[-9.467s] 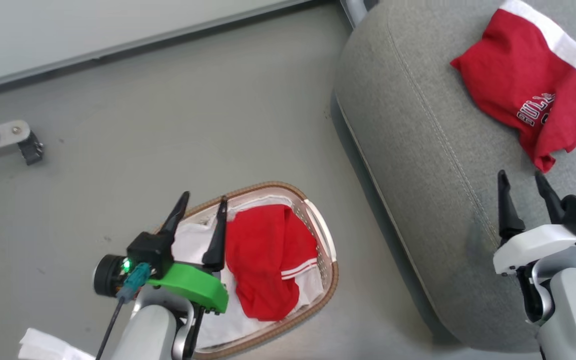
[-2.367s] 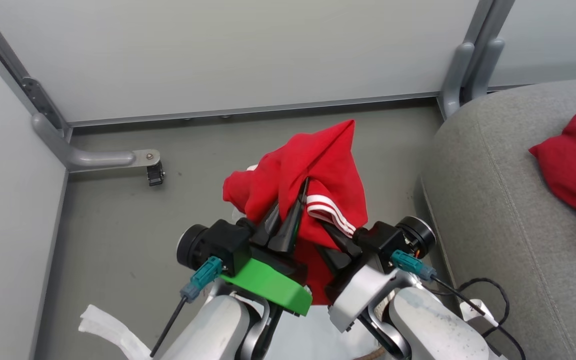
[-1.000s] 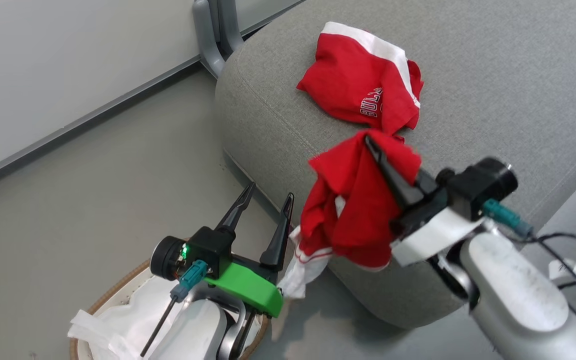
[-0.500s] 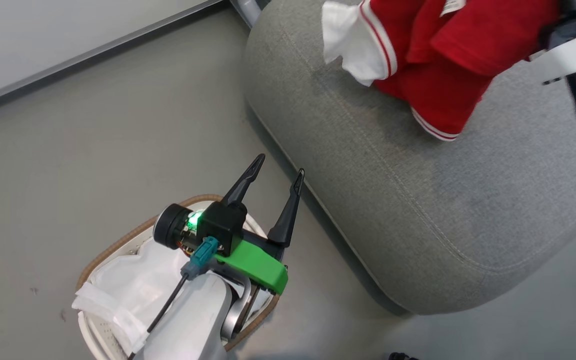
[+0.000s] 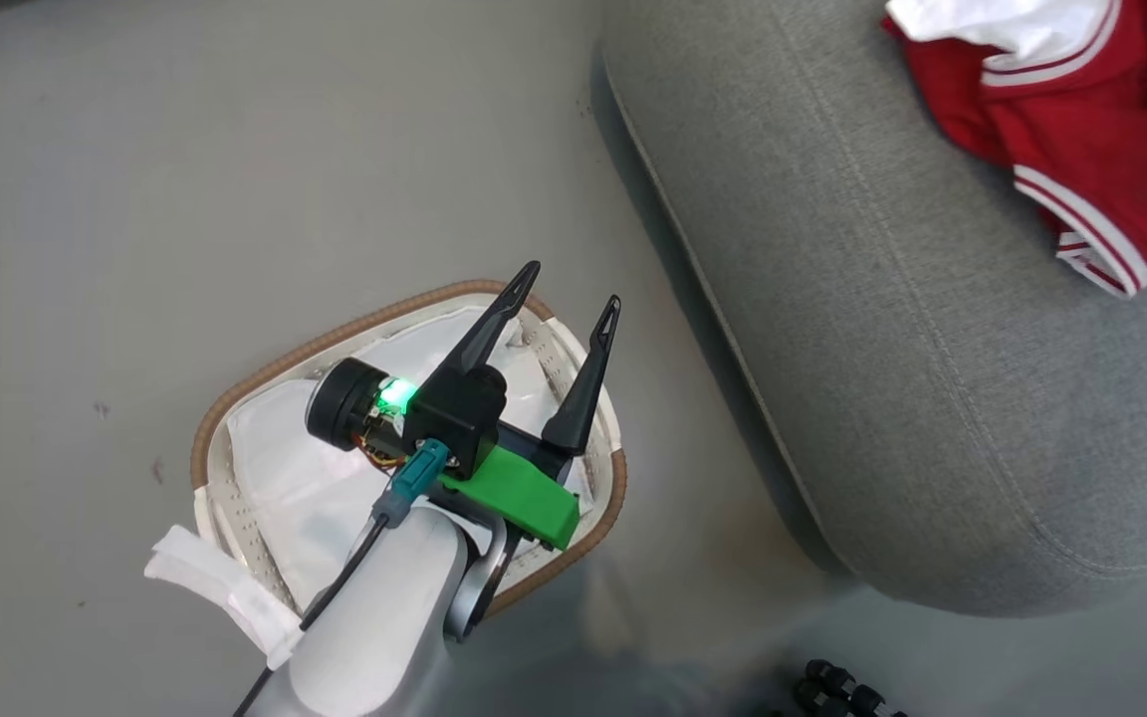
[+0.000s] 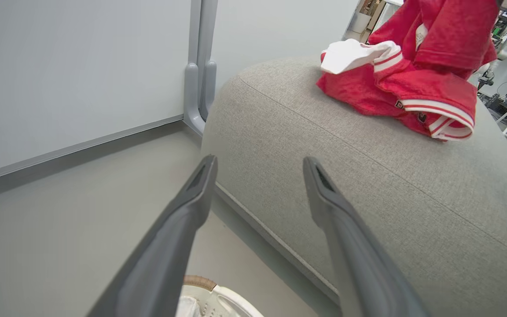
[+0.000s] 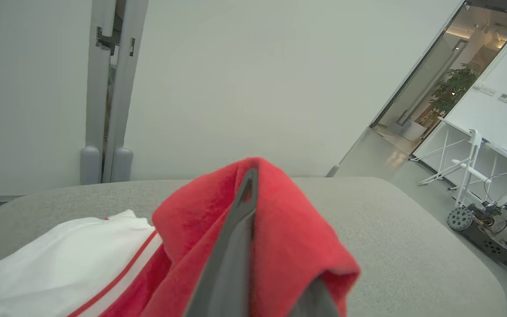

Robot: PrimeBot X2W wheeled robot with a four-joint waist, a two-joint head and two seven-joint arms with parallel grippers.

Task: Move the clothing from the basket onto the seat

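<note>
The red garment (image 5: 1081, 129) with white trim and stripes lies on the grey seat (image 5: 892, 349) near its far edge. Part of the garment (image 7: 288, 237) is draped over my right gripper (image 7: 253, 185), which is shut on it just above the seat (image 7: 412, 229). From the left wrist, the garment (image 6: 394, 88) rises from the seat (image 6: 368, 176) toward the top edge. My left gripper (image 5: 573, 284) hangs open and empty over the white basket (image 5: 235, 398), which holds just its glossy lining. The left gripper (image 6: 259, 160) points at the seat's side. The "BULLS 23" print is hidden.
A grey post (image 6: 200, 88) and pale wall panels stand behind the seat. A loose white strip hangs from my left arm. Black wheels (image 5: 842, 687) sit on the floor by the seat's near corner. A wheeled machine (image 7: 491, 229) stands beyond the seat.
The head camera has swung down toward the basket. The red garment has been partly lifted off the seat by the right gripper. The left gripper stays open over the basket.
</note>
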